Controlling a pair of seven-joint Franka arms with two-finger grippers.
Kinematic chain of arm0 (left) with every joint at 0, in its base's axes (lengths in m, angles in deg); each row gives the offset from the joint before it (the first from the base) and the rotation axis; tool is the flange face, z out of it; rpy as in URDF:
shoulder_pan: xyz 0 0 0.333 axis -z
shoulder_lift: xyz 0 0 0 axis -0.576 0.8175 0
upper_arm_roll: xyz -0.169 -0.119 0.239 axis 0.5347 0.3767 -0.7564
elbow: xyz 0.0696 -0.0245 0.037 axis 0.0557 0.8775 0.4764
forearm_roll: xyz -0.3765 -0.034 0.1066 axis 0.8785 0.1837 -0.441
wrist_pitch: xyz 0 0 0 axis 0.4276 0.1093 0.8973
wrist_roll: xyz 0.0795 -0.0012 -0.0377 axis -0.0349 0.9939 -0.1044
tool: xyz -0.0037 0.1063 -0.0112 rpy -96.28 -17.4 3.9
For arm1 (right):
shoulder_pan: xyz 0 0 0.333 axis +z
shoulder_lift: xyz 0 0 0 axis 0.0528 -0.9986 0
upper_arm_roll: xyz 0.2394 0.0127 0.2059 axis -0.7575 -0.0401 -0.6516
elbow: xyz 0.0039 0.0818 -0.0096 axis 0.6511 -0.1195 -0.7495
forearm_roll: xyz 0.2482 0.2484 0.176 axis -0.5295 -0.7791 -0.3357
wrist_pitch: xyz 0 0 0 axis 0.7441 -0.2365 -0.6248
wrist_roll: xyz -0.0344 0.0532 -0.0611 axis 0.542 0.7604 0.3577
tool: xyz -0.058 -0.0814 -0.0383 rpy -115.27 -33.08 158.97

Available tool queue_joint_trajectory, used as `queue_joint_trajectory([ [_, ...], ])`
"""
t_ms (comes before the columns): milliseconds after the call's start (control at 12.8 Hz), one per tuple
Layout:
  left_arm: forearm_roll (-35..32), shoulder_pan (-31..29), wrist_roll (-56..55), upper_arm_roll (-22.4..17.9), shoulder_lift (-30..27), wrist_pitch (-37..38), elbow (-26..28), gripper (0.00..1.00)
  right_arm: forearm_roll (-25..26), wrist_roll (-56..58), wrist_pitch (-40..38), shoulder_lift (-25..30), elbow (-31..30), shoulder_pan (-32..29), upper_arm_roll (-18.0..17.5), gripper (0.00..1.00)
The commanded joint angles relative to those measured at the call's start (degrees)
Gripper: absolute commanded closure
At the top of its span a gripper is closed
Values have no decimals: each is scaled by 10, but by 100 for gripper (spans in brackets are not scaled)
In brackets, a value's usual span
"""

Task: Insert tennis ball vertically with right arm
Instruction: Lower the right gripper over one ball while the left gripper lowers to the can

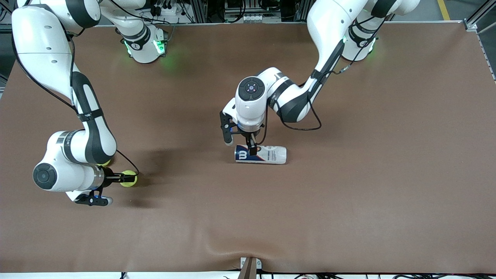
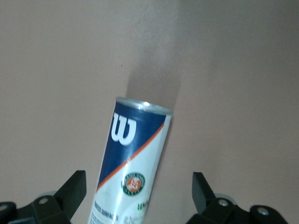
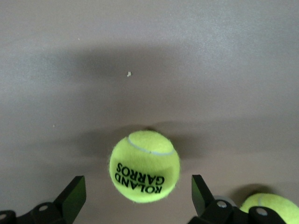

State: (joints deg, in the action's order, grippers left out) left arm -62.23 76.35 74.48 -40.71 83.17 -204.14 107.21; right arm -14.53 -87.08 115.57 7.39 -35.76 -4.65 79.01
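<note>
your right pincer [image 1: 130, 178] sits low over the desk [image 1: 387, 174] toward the right arm's end, reaching out sideways from its wrist, and its fingers [image 3: 70, 196] stand apart with the tennis ball [image 1: 128, 178] between them. in the right wrist view the tennis ball [image 3: 145, 166] shows clear space on both sides between it and the fingers, so nothing is clamped yet; the ball rests on the brown surface with its "roland garros" print facing the camera. a second tennis ball [image 3: 270, 208] lies just beside the first one, partly hidden by one finger in the right wrist view, and in the front view only a sliver of it [image 1: 104, 163] peeks out from under the right arm's wrist. your left pincer [image 1: 241, 149] hangs over the middle of the desk, pointing down over the can [image 1: 260, 154], which lies on its side roughly halfway between the edge where the bases stand and the edge nearest the front camera. the can is white and blue with an orange stripe and a large "w" logo, and its metal-rimmed end points toward the right arm's end of the desk. in the left wrist view the can [image 2: 131, 168] lies between the left pincer's fingers [image 2: 70, 193], which are spread wide and do not touch it. the can and the tennis ball are well apart.
</note>
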Motion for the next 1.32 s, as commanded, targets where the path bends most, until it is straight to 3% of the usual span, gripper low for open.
queue_joint_trajectory([
  [0, -8, 3, 17, -3, 39, -22, -37, 0, -7, 9, 17, -16, 9, 0, -2, 0],
  [623, -4, 3, 75, -1, 70, -50, -41, 0, -8, 9, 31, -25, -6, -2, -2, 0],
  [778, -4, 3, 82, -2, 72, -50, -41, 0, -8, 9, 30, -25, -6, -3, -2, 12],
  [1012, -3, 3, 82, -1, 81, -57, -47, 0, -7, 15, 30, -25, -6, -4, -2, 48],
  [1246, -3, 3, 83, -1, 94, -77, -51, 0, -7, 27, 30, -24, -5, -7, -2, 60],
])
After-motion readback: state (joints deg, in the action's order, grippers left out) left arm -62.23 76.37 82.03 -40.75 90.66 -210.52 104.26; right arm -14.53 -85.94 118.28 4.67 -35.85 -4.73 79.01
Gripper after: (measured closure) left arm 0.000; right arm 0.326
